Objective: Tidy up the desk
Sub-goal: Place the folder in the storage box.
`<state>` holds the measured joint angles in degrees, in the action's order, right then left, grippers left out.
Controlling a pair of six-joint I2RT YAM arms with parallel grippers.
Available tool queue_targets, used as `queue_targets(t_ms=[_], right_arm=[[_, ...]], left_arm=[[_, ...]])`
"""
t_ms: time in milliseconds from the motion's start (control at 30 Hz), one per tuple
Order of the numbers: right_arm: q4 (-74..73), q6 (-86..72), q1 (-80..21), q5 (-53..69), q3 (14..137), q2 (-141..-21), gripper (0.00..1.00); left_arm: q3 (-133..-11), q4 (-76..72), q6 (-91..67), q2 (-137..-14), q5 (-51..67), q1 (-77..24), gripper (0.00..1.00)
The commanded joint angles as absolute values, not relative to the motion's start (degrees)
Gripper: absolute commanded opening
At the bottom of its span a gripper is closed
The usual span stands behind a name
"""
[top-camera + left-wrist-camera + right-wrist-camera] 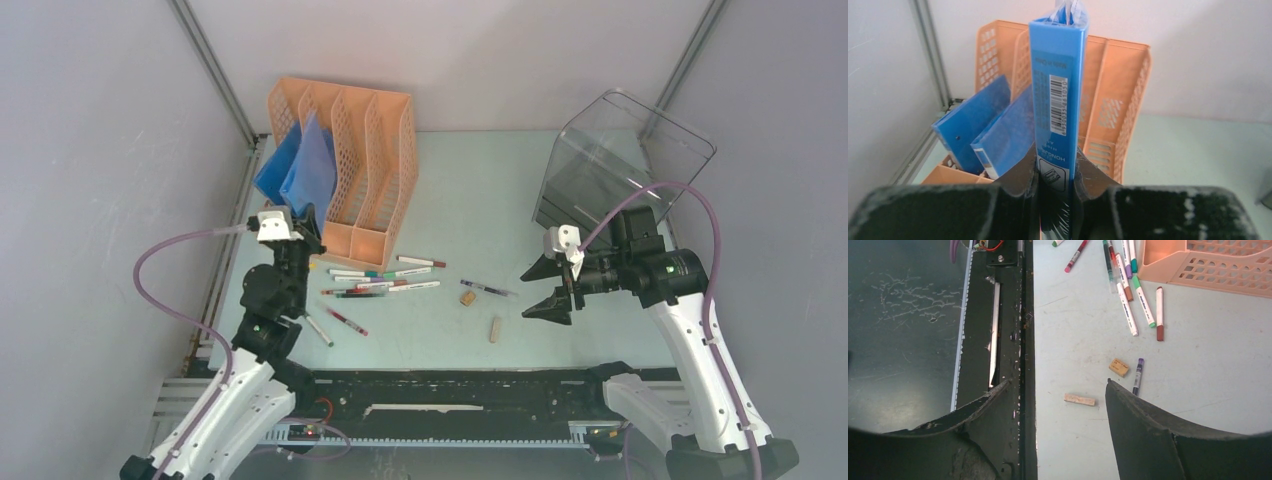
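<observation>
The pale mint-green desk (480,200) carries an orange file rack (355,175) at the back left. My left gripper (305,225) is shut on the spine of a blue folder (318,160) and holds it upright in front of the rack. In the left wrist view the fingers of that gripper (1057,172) pinch the lower end of the folder (1058,75). Two other blue folders (973,120) lean in the rack's (1128,90) left slots. My right gripper (527,295) is open and empty above the desk's right side, also seen in the right wrist view (1058,382).
Several markers (385,280) lie loose in front of the rack. A tan block (467,296), a tan stick (494,328) and a purple pen (488,290) lie mid-desk. A grey wire-mesh basket (625,160) stands at the back right. A black rail (450,385) edges the near side.
</observation>
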<state>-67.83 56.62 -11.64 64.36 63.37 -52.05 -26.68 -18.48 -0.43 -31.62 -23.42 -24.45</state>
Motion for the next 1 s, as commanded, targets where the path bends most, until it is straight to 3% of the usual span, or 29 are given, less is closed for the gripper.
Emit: queue_targets(t_ms=[0,967], right_arm=[[-66.29,55.90,-11.43,64.60,63.86,-51.24,0.75],[-65.62,55.57,-12.30,63.99,63.42,-51.37,0.75]], left_arm=[[-26.46,-28.79,-5.00,-35.59,-22.18,-19.46,0.00],[-34.29,-52.11,-6.75,-70.39,-3.29,-10.60,0.00]])
